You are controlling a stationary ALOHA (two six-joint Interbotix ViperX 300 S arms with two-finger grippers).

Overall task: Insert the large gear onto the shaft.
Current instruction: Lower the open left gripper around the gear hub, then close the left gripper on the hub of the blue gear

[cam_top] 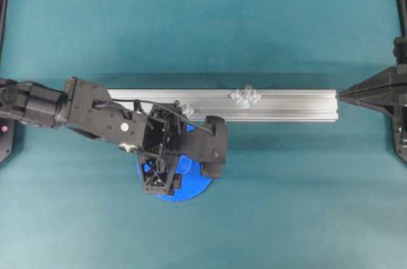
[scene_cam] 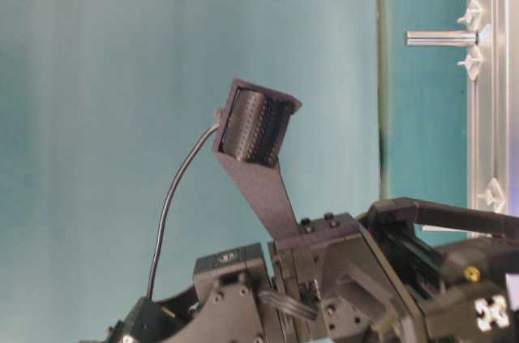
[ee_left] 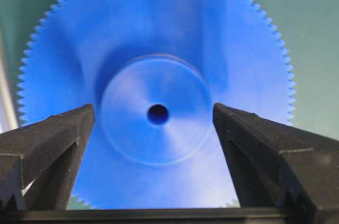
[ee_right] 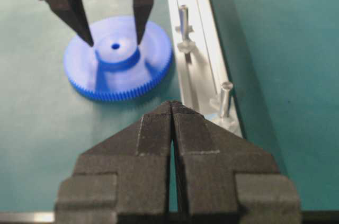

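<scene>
The large gear (ee_right: 117, 60) lies flat on the teal surface (cam_top: 286, 205), just beside the aluminium rail (cam_top: 286, 105), not yet on the shaft (ee_right: 226, 98). The left hand (ee_right: 114, 39) hangs over it w/ fingers spread wide, one tip each side of the raised hub, grasping nothing. The right hand (ee_right: 174, 108) sits well apart at the rail's end, clenched on nothing.

We judge the gear to be stiff, light moulded plastic w/ a smooth, prob. slippery face. The fine teeth look like the fragile bit, so we'd pinch across the hub, not the rim. That keeps the bore centred for lining up w/ the pin.

No brand, label or writing shows on gear or rail; the wrist views are soft, so faint moulded marks could be missed.
</scene>
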